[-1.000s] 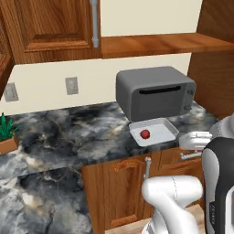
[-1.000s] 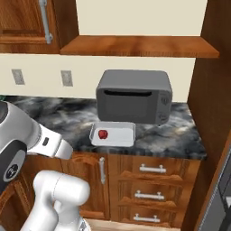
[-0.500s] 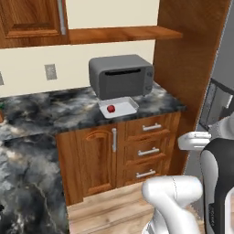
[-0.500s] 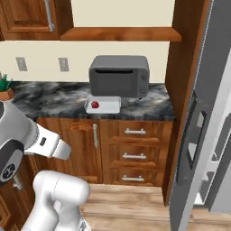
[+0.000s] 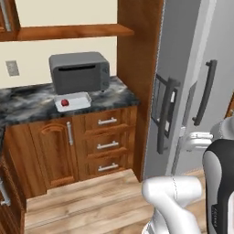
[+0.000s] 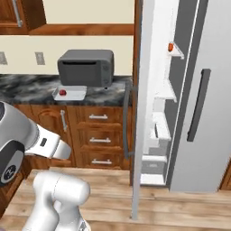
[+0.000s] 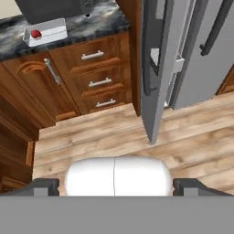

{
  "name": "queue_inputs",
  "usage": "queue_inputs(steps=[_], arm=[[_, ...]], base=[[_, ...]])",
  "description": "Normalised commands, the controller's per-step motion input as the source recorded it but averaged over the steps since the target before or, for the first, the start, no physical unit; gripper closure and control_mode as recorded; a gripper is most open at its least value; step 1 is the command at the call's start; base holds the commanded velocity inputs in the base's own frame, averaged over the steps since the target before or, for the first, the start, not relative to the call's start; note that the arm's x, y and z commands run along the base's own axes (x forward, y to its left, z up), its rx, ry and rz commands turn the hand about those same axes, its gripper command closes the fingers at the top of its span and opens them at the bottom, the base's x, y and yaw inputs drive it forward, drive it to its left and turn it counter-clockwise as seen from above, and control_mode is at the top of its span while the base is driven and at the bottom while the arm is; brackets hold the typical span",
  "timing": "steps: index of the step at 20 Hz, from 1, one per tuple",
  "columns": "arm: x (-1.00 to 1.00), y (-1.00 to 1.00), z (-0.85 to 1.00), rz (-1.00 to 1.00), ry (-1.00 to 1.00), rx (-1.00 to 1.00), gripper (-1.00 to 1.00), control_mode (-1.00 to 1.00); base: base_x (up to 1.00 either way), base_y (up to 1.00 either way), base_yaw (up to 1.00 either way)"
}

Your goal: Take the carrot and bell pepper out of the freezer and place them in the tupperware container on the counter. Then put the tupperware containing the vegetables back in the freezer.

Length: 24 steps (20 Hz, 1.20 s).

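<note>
The gripper (image 7: 115, 185) stands wide apart with nothing between its dark fingertips (image 7: 43, 186), which point down over the wooden floor (image 7: 91, 137) in front of the cabinets (image 5: 77, 146). The bell pepper (image 5: 65, 102) lies inside the tupperware container (image 5: 80, 101), which sits on the counter (image 5: 27, 103) just in front of the dark grey toaster oven (image 5: 78, 71), near the counter's front edge. The freezer (image 6: 158, 99) stands to the right of the counter's end with its door (image 6: 137, 108) swung open, showing white shelves and drawers. A small orange thing, the carrot (image 6: 171, 47), rests on an upper white shelf (image 6: 177, 50) inside the freezer, well apart from the container. The fridge's other door (image 6: 203, 103) beside it is closed, its dark vertical handle (image 6: 197, 104) facing out.
</note>
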Motion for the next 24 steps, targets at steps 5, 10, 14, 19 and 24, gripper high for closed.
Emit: queue_inputs(steps=[5,10,14,19,24], arm=[[0.00,0.00,0.00,0.00,0.00,0.00,-1.00,1.00],[0.00,0.00,0.00,0.00,0.00,0.00,-1.00,1.00],[0.00,0.00,0.00,0.00,0.00,0.00,-1.00,1.00],[0.00,0.00,0.00,0.00,0.00,0.00,-1.00,1.00],[0.00,0.00,0.00,0.00,0.00,0.00,-1.00,1.00]], base=[[-0.05,-1.00,0.00],[0.12,-1.00,0.04],[0.23,-0.82,0.09],[0.67,-0.43,0.09],[0.95,-0.41,0.04]])
